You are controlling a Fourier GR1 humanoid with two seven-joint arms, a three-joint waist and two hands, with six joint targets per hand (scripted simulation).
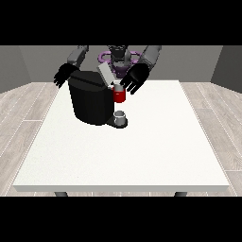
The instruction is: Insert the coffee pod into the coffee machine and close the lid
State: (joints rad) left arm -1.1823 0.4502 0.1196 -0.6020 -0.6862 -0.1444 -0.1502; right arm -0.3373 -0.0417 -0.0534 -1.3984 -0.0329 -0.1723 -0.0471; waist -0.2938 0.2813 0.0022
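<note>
one coffee machine [90, 101] (lid [105, 73] raised) | one red thing at the machine [119, 96] | two hands: hand at the view's left [64, 74] and hand at the view's right [133, 79], fingers seen spread, nothing held

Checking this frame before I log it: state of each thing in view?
Coffee machine: upright on the table.
Lid: raised, open.
Red thing at the machine: upright by the machine's front.
Hand at the view's right: open, beside the lid.
Hand at the view's left: open, holding nothing.
</note>
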